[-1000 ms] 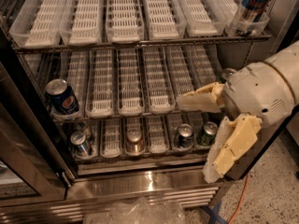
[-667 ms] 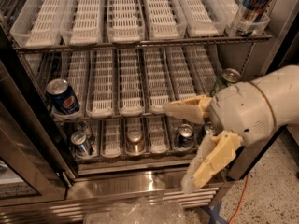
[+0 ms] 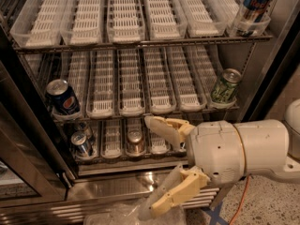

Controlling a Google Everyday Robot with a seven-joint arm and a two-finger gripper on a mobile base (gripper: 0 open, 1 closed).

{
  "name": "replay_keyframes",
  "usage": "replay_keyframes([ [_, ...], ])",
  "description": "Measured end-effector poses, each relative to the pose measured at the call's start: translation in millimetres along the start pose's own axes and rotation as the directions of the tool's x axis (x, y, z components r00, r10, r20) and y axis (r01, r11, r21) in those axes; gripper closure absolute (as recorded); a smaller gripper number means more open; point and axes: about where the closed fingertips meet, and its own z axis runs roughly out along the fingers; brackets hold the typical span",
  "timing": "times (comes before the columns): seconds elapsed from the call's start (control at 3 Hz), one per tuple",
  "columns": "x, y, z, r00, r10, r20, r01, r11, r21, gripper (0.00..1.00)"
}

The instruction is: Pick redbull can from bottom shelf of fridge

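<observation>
On bottom shelf [image 3: 111, 139] trays — redbull can [image 3: 81, 144] far left, copper can [image 3: 136, 142] mid-lane; gripper [image 3: 146, 168] before shelf, fingers [image 3: 166, 126] spread apart.

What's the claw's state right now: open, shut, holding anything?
Claw: open wide, holding nothing, positioned in front of the bottom shelf.
</observation>
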Motion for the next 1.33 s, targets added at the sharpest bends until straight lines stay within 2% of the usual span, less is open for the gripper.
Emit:
replay_keyframes([
  [0.33,0,0,0,1.000,0.000,0.000,0.000,1.0000,0.000,0.00],
  [0.67,5,-1,4,0.998,-0.028,-0.048,0.029,0.9992,0.026,0.00],
  [1.0,43,-19,3,0.998,-0.034,-0.054,0.039,0.9945,0.097,0.00],
  [1.33,93,-42,5,0.999,-0.039,0.008,0.036,0.9764,0.213,0.00],
])
